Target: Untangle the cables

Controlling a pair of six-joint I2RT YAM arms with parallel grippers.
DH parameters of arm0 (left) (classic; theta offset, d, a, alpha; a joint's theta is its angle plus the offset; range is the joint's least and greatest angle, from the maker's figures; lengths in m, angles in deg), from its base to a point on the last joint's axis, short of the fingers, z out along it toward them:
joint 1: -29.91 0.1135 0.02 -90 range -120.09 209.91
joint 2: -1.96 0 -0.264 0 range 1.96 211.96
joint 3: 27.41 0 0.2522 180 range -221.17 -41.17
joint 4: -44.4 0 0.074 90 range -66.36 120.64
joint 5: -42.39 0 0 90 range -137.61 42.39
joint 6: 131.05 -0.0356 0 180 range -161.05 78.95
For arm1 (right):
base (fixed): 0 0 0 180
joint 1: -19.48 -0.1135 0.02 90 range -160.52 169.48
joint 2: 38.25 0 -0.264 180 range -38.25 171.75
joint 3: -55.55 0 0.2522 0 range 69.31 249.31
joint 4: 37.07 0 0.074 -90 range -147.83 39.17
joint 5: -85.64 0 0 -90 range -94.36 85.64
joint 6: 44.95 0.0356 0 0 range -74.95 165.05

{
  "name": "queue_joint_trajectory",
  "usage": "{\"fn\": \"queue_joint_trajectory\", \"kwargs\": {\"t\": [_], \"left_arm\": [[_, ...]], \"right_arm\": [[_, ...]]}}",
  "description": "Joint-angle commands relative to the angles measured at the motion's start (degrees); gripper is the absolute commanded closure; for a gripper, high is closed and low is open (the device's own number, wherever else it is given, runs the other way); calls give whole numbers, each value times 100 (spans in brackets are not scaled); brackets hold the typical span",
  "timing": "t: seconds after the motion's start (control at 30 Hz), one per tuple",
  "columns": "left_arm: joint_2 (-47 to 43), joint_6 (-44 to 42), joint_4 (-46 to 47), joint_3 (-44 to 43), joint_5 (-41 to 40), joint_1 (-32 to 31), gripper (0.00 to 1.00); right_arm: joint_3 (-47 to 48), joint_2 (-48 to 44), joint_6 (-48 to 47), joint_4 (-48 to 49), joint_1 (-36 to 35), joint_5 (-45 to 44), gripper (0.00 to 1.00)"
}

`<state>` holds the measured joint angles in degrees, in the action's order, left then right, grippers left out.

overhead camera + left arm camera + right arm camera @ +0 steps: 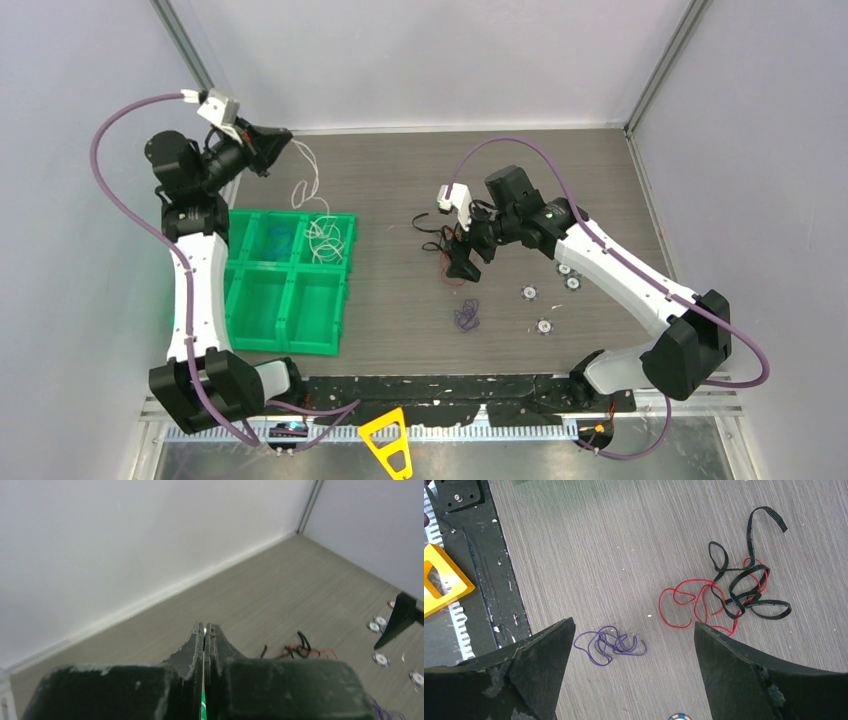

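Observation:
My left gripper (283, 140) is raised at the back left, shut on a thin white cable (304, 186). The cable hangs down into a back compartment of the green bin (285, 322), where more of it lies coiled. In the left wrist view the fingers (206, 626) are pressed together with a white speck at the tip. My right gripper (462, 265) hovers open over the table middle. In its wrist view the wide-apart jaws (634, 625) frame a purple cable (609, 645) on the table. A red cable (684, 602) lies intertwined with a black cable (749, 585) beyond the right finger.
Several small round discs (543, 325) lie right of the cables. A yellow triangular piece (388, 440) sits at the near edge by the black base rail (440, 390). Grey walls close the back and sides.

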<state>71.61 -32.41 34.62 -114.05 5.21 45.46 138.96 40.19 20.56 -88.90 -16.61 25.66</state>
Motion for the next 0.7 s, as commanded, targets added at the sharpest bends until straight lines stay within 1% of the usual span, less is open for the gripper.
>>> {"fn": "queue_joint_trajectory", "kwargs": {"t": [0.0,0.23,0.33,0.4,0.5,0.6,0.67], "left_arm": [[-123,-397,-120,686,212,45,100],[-372,-34,-161,2056,456,19,100],[-416,-55,-225,2535,264,19,100],[-329,-376,-521,2617,-68,18,100],[-164,-919,-993,2573,-882,18,100],[16,-1433,-1312,2421,-1737,18,100],[137,-1719,-1425,2336,-2149,14,100]], "right_arm": [[162,-27,-68,66,16,48,5],[63,-22,-39,67,20,57,5],[66,-12,-25,63,17,57,5],[69,-2,-17,68,13,64,5],[68,-24,-8,60,14,49,5],[15,-58,-31,41,15,12,5],[-19,-81,-61,35,11,-2,5]]}}
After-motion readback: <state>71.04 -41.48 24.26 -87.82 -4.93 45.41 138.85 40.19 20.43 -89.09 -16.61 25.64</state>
